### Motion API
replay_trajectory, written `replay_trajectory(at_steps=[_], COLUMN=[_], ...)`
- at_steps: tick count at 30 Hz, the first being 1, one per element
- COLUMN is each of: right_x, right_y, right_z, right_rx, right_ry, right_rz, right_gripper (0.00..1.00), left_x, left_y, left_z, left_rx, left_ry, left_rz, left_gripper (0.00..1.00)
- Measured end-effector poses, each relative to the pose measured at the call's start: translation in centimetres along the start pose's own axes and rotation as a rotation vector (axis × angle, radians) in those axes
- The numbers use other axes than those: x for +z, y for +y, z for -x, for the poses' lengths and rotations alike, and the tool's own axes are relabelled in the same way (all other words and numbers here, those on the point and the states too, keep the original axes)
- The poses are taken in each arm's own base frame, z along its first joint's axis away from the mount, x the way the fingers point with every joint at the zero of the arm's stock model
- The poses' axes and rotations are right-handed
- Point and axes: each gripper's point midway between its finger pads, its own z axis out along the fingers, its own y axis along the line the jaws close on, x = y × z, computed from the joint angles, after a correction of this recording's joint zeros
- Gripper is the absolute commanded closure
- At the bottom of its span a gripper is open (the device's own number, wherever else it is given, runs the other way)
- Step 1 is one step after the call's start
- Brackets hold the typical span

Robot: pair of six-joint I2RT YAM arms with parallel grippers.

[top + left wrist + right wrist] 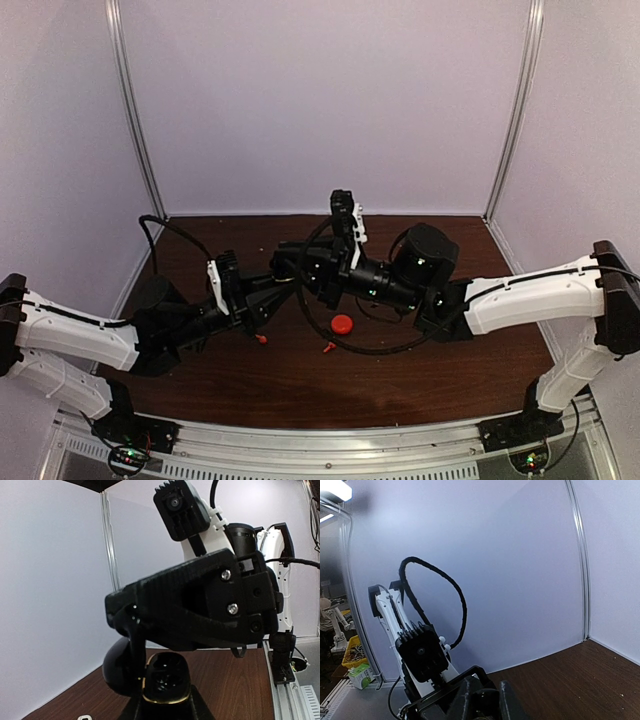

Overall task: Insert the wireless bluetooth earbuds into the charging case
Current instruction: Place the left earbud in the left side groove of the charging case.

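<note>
Above a dark wooden table (450,370) boxed in by pale walls (320,100), two robot arms meet nose to nose in mid-air. The white left arm (80,335) reaches in from the left. Its left gripper (165,702) is clamped on a black charging case (165,680) with a gold rim, the lid tipped back and the sockets facing up. Below that arm's tip, a red earbud (262,338) lies on the table. The right gripper (484,702) hangs just over the open case with its jaws slightly apart. No view shows whether anything is pinched between them. Further right, a second red earbud (327,347) lies on the wood near a red round piece (343,323). The white right arm (530,295) stretches in from the right edge.
</note>
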Motion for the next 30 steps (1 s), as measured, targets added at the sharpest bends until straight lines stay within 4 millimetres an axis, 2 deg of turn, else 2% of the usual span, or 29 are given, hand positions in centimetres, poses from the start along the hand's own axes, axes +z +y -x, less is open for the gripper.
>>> replay_trajectory(at_steps=[30], right_x=[-0.34], right_y=[0.21], right_z=[-0.04], right_rx=[0.0], right_ry=[0.001], right_rz=[0.008], right_gripper=[0.9], left_x=[0.1], left_y=[0.45], left_z=[0.7], left_rx=[-0.033], left_ry=[-0.025], left_rz=[0.004], left_gripper=[1.0])
